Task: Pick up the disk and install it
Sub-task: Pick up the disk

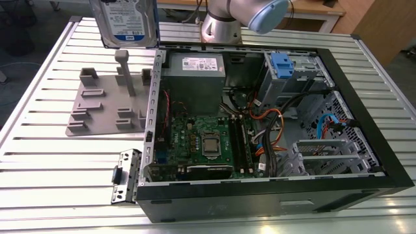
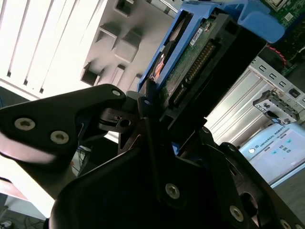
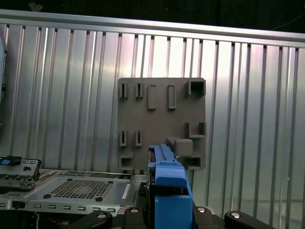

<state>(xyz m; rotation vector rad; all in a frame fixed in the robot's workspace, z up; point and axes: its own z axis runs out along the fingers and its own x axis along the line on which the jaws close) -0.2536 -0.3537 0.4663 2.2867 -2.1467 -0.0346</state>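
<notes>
1. The flat silver metal disk with a white-and-blue label and blue plastic side rails (image 1: 123, 22) hangs upright in the air, lifted clear of the grey plastic slotted stand (image 1: 104, 114).
2. The black pincer (image 2: 164, 114) is clamped on the disk's end.
3. The stand lies on the ribbed metal table (image 1: 52, 170), just beside the open black computer case (image 1: 260, 204).

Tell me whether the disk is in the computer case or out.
Out: held by the hand, the disk hangs above the grey stand, outside the open case.
</notes>
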